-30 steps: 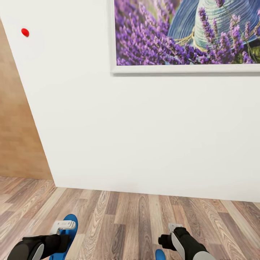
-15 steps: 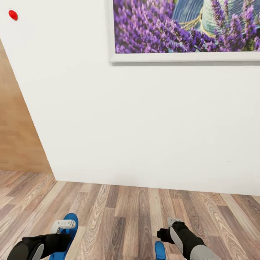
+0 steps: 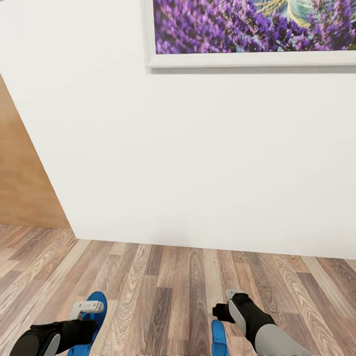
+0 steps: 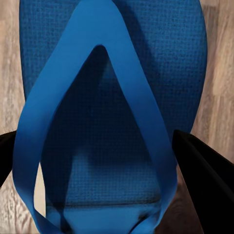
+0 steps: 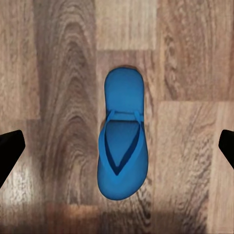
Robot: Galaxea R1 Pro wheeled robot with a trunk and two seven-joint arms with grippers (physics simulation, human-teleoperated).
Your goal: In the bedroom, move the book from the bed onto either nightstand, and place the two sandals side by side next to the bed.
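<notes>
I am facing a white wall [image 3: 198, 163] with a framed lavender picture [image 3: 252, 29] hanging on it, and the wood plank floor [image 3: 163, 291] is running out under my arms. My left hand [image 3: 85, 310] is holding a blue sandal [image 4: 109, 97]: its two dark fingers [image 4: 202, 175] are sitting on either side of the sole, near the wide end where the two strap arms spread apart. From my head, that sandal's rounded tip [image 3: 96, 299] is poking out past the left hand, its long axis running away from me toward the wall. My right hand [image 3: 228, 306] is hanging open above the second sandal [image 5: 122, 153], fingers spread wide and well apart from it. That sandal is lying flat on the floor, strap side up, directly below and between the fingers, its long axis in line with the planks.
</notes>
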